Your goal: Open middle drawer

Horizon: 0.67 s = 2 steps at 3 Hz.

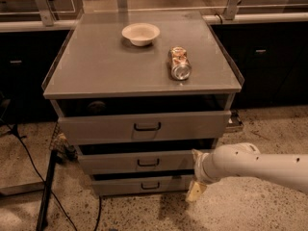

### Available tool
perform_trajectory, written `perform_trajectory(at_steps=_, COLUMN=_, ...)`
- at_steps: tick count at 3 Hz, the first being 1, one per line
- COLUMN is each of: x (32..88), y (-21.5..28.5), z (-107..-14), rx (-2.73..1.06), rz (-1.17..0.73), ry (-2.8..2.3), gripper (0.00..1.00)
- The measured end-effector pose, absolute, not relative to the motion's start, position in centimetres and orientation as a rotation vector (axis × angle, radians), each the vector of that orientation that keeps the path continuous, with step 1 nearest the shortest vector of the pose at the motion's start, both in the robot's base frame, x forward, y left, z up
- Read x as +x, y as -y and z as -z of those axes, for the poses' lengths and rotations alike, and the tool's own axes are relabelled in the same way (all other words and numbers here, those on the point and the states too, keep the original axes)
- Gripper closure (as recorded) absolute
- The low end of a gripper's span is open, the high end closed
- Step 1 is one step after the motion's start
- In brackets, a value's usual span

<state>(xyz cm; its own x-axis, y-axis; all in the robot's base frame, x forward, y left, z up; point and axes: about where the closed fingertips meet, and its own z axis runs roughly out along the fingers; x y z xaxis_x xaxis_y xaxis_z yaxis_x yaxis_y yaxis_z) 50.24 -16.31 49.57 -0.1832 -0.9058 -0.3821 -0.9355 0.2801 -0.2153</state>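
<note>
Gripper (195, 173) spread wide, empty. Middle drawer (110, 161) sits just left of the fingers (195, 191), its handle (148, 162) further left, untouched. Judged: reach, grasp and pull all remain.

Bowl (140, 33) and can (179, 64) lie on the cabinet (96, 66); the gripper (196, 174) hangs before the middle drawer (110, 162), at right.

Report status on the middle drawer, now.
Tool beside middle drawer, right end, clear of its handle. Bowl and can on cabinet top, out of the way.
</note>
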Motion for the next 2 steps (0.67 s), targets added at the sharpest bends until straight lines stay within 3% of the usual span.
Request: perform_trajectory(at_steps=2, x=52.3, y=16.4, z=-47.0, rx=-1.607, rz=-0.143, ry=-2.037, gripper=0.00)
